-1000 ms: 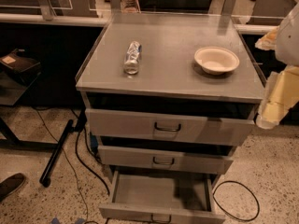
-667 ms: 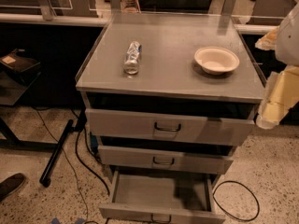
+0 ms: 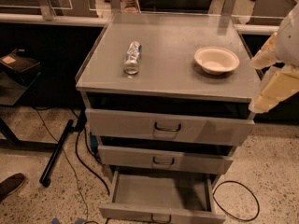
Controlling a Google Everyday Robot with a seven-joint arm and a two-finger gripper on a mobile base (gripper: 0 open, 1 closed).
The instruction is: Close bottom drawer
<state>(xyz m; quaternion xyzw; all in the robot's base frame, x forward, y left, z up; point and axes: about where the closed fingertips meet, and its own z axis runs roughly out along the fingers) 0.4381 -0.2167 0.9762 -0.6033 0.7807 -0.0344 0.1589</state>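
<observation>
The grey metal cabinet (image 3: 168, 85) has three drawers. The bottom drawer (image 3: 161, 194) is pulled far out and looks empty inside; its front (image 3: 140, 214) with a small dark loop handle (image 3: 160, 218) sits at the frame's lower edge. The middle drawer (image 3: 163, 160) and top drawer (image 3: 168, 126) stand slightly out. My arm with its gripper (image 3: 275, 73) shows as pale cream parts at the right edge, beside the cabinet's top right corner, well above the bottom drawer.
A crushed clear bottle (image 3: 132, 57) and a cream bowl (image 3: 216, 59) lie on the cabinet top. Black cables (image 3: 236, 202) loop on the speckled floor at right and left. A dark pole (image 3: 56, 153) lies at left. A shoe (image 3: 11, 185) is at bottom left.
</observation>
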